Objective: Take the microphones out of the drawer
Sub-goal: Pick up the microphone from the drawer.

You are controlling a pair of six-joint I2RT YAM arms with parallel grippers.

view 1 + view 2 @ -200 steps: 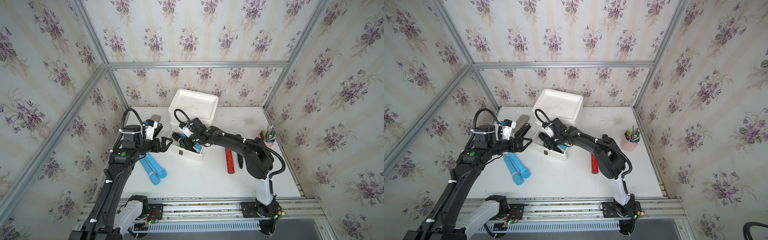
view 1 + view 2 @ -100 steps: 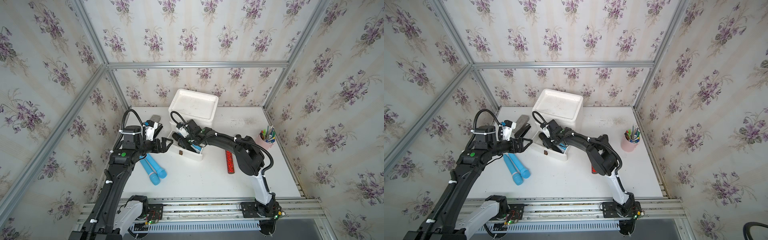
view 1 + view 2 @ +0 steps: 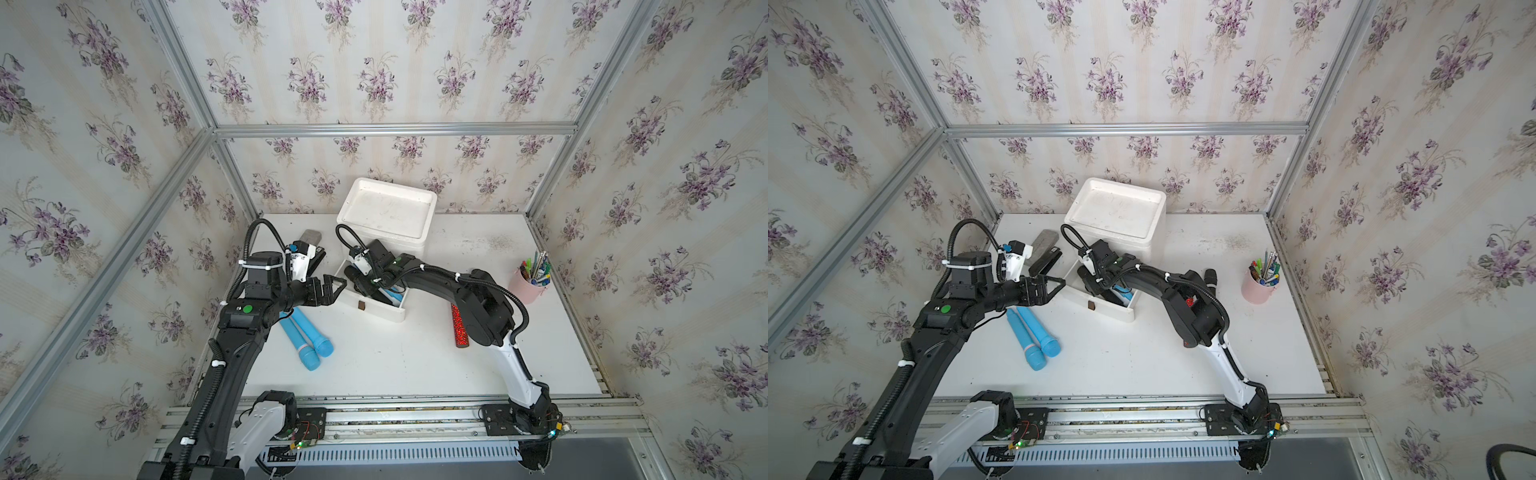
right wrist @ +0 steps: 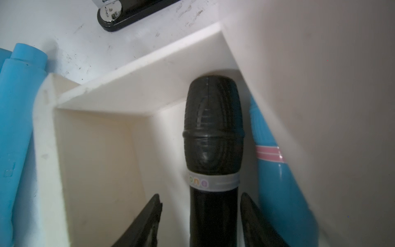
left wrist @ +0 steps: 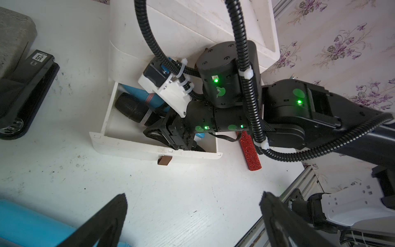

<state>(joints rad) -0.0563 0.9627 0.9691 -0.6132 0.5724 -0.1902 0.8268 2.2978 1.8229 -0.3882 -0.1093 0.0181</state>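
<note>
Right jaws narrowing since earlier, straddling black microphone (image 4: pixel 212 132) in drawer (image 4: pixel 96 149); grip unclear; left jaws hanging wide open.

Two claws: left claw (image 3: pixel 336 289), right claw (image 4: pixel 200 194).
One drawer box (image 3: pixel 413 247); one drawer (image 3: pixel 380 311).
One black microphone (image 4: pixel 213 132), between the right claw's fingers (image 4: pixel 155 206).
One blue microphone (image 4: pixel 277 188), just beside that claw.
Two more blue microphones (image 3: pixel 296 343) (image 3: pixel 311 332), below the left claw.
One red glitter stick (image 3: pixel 459 328), well to the right of the right claw.
One stapler (image 3: pixel 1047 261) and one grey block (image 3: pixel 1045 240), near the left claw.
One pink cup (image 3: pixel 530 289); its pens (image 3: pixel 536 266) too crowded to count.
</note>
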